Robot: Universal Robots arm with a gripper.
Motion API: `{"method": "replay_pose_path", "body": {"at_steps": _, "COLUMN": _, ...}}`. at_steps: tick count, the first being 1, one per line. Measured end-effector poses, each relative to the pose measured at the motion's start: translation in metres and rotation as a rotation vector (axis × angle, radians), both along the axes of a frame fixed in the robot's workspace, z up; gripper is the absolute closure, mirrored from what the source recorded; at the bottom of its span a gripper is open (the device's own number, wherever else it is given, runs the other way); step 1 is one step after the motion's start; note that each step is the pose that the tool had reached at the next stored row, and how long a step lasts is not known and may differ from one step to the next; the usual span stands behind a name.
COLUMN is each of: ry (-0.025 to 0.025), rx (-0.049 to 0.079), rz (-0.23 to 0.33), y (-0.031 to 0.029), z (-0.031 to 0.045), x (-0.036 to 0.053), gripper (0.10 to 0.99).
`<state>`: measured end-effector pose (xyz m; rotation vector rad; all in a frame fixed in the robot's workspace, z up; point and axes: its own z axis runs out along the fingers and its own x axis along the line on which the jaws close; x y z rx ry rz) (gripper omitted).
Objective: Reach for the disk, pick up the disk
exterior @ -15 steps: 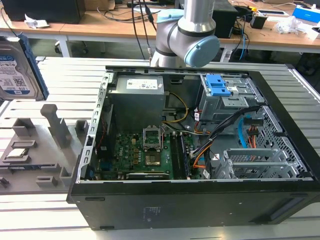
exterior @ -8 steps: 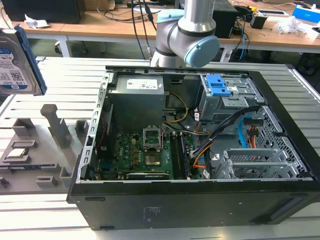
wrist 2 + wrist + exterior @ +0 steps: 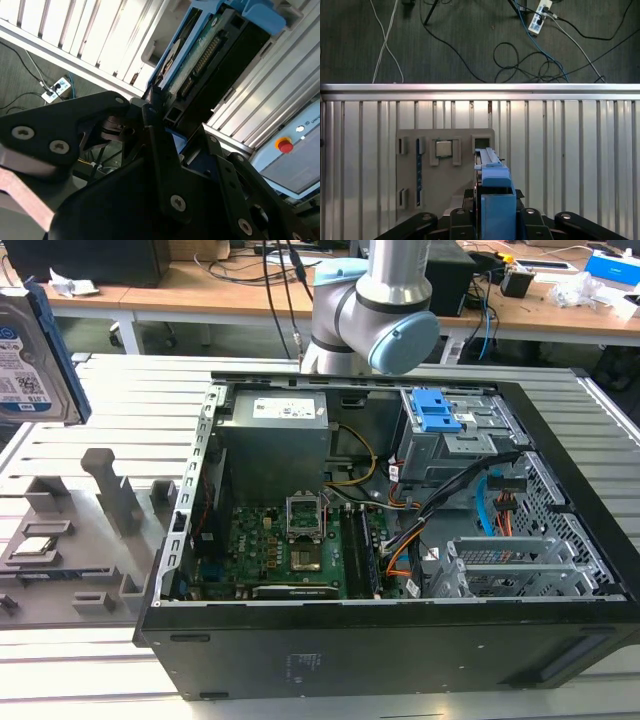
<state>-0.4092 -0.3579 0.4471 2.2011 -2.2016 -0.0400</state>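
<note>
The pincer (image 3: pixel 495 196) is clamped on the disk (image 3: pixel 30 360), held on edge above the grey fixture (image 3: pixel 60 560), at the exterior view's left of the open computer case (image 3: pixel 400 650).

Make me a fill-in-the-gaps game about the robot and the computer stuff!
1. The disk has a rail frame coloured ____.
2. The gripper is ____ on the disk.
3. In the exterior view, the disk is up in the air on the exterior view's ____ of the computer case.
Missing words: blue, shut, left.
</note>
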Motion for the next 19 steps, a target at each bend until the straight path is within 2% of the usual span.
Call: {"method": "replay_pose_path", "body": {"at_steps": 19, "ry": 0.0001, "rx": 0.0, "rz": 0.0, "y": 0.0, "z": 0.0263, "x": 0.0009, "gripper": 0.718}}
